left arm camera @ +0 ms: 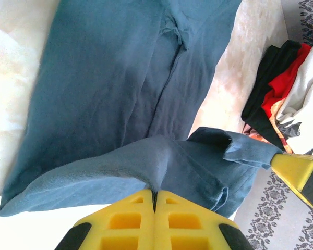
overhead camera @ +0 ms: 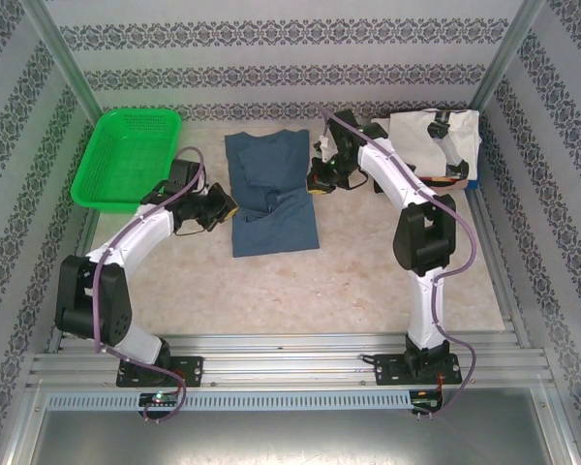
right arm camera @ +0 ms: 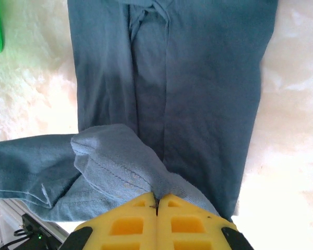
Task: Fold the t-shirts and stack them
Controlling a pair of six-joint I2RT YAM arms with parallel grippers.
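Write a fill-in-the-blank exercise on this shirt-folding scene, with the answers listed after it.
1. The t-shirt being folded is ____ in colour.
2. The left fingers and the right fingers are each ____ on its cloth.
3. The mesh basket at the far left is ____ in colour.
4. The pile of other shirts at the far right has a ____ one on top.

Answers: blue; shut; green; white

Grey-and-white patterned walls [overhead camera: 271,39] are closing in the pale marbled table [overhead camera: 300,291] on three sides. Metal rails [overhead camera: 290,363] are running along its near edge, and bright light is washing over it.
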